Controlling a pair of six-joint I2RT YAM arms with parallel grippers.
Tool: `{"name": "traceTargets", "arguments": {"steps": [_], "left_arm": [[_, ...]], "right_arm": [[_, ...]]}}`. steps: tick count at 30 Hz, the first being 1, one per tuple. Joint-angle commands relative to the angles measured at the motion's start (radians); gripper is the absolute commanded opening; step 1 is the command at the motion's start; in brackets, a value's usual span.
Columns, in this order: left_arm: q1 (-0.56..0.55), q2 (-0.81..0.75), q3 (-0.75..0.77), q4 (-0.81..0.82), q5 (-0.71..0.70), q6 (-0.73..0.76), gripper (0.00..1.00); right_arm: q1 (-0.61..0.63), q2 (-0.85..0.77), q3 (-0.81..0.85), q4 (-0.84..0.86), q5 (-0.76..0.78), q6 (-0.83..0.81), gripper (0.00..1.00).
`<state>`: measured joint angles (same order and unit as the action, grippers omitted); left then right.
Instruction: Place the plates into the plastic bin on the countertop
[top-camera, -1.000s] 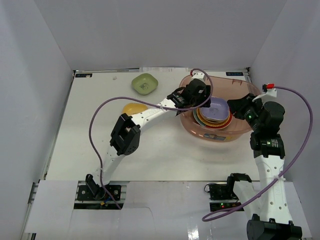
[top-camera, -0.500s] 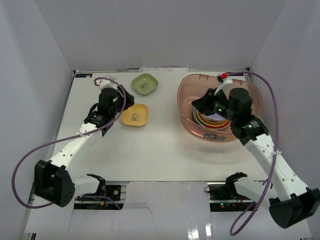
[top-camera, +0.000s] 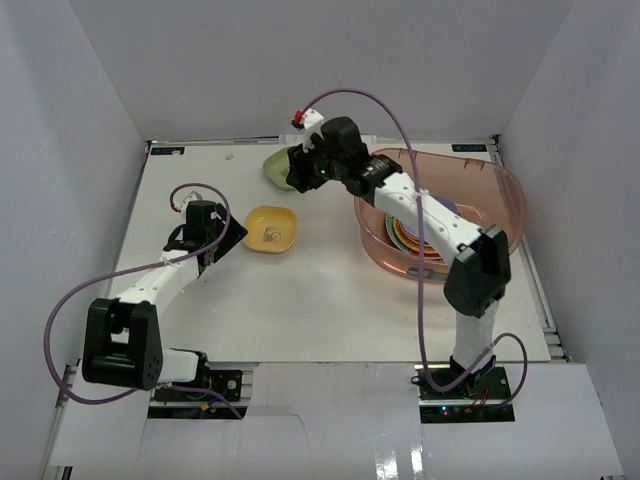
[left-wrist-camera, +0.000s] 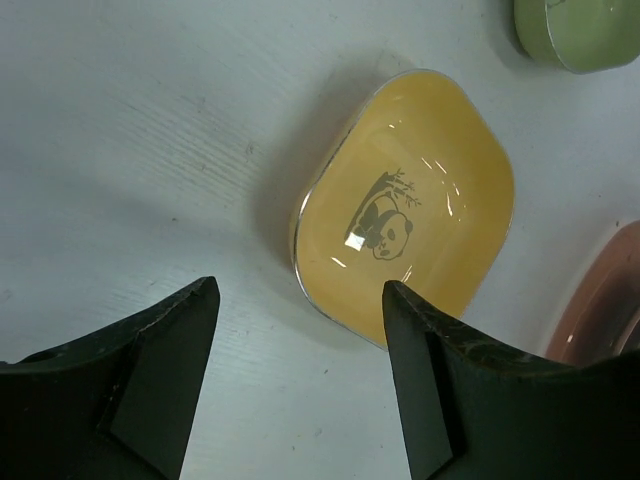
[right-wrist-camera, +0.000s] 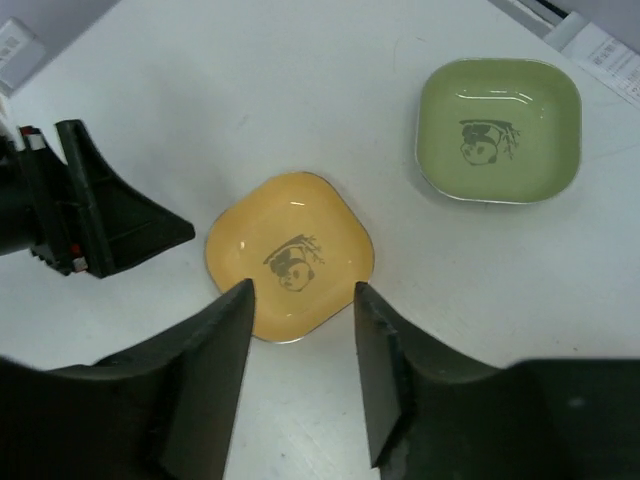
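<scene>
A yellow rounded-square plate (top-camera: 270, 228) lies on the white countertop (top-camera: 320, 300). It also shows in the left wrist view (left-wrist-camera: 405, 210) and the right wrist view (right-wrist-camera: 290, 255). A green plate (top-camera: 277, 166) lies behind it, partly hidden by my right arm, and shows whole in the right wrist view (right-wrist-camera: 500, 130). The pinkish plastic bin (top-camera: 500, 190) holds a stack of plates (top-camera: 405, 240). My left gripper (top-camera: 225, 240) is open and empty just left of the yellow plate (left-wrist-camera: 300, 292). My right gripper (top-camera: 300, 172) is open and empty, hovering above both loose plates (right-wrist-camera: 303, 292).
White walls close in the countertop on three sides. My right arm stretches across the bin's left rim. Purple cables loop from both arms. The bin's edge (left-wrist-camera: 610, 300) shows at the right of the left wrist view.
My right gripper has swung left from over the bin to above the green plate. My left gripper has moved far left and down from over the bin to beside the yellow plate.
</scene>
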<state>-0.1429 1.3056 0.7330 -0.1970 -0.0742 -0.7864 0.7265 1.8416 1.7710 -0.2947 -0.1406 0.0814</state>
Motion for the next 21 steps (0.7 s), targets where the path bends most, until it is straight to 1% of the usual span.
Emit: {"name": "traceTargets", "arguments": {"steps": [1, 2, 3, 4, 6, 7, 11, 13, 15, 16, 18, 19, 21], "left_arm": [[0.002, 0.056, 0.042, 0.070, 0.053, -0.031, 0.76], [0.002, 0.070, 0.042, 0.076, 0.053, -0.043, 0.72], [0.002, 0.083, 0.040, 0.079, 0.048, -0.053, 0.71], [0.002, 0.104, 0.037, 0.094, 0.048, -0.057, 0.70], [0.002, 0.133, 0.042, 0.099, 0.050, -0.053, 0.68], [0.000, 0.170, 0.061, 0.091, 0.056, -0.044, 0.67], [0.000, 0.237, 0.086, 0.077, 0.059, -0.028, 0.61], [0.002, 0.259, 0.088, 0.077, 0.060, -0.027, 0.53], [0.000, 0.285, 0.095, 0.061, 0.047, -0.021, 0.51], [0.000, 0.290, 0.098, 0.057, 0.044, -0.016, 0.42], [0.000, 0.291, 0.106, 0.029, 0.033, -0.008, 0.31], [0.000, 0.290, 0.109, 0.016, 0.028, 0.005, 0.19], [0.000, 0.273, 0.114, -0.027, 0.014, 0.019, 0.10]], "right_arm": [[-0.001, 0.166, 0.219, -0.090, -0.014, -0.141, 0.53], [-0.002, 0.201, 0.254, -0.092, 0.002, -0.167, 0.55], [-0.002, 0.232, 0.287, -0.092, 0.004, -0.181, 0.57], [-0.002, 0.293, 0.357, -0.093, 0.003, -0.190, 0.60], [-0.006, 0.352, 0.422, -0.092, -0.005, -0.227, 0.64], [-0.006, 0.407, 0.473, -0.089, -0.014, -0.241, 0.66], [-0.006, 0.508, 0.498, -0.008, 0.016, -0.290, 0.73], [-0.007, 0.565, 0.510, 0.051, 0.029, -0.298, 0.74], [-0.007, 0.626, 0.545, 0.087, 0.036, -0.302, 0.75], [-0.009, 0.643, 0.559, 0.098, 0.035, -0.305, 0.75], [-0.009, 0.683, 0.558, 0.147, 0.038, -0.307, 0.74], [-0.009, 0.694, 0.555, 0.166, 0.036, -0.304, 0.74], [-0.009, 0.731, 0.558, 0.201, 0.050, -0.301, 0.72]]}}
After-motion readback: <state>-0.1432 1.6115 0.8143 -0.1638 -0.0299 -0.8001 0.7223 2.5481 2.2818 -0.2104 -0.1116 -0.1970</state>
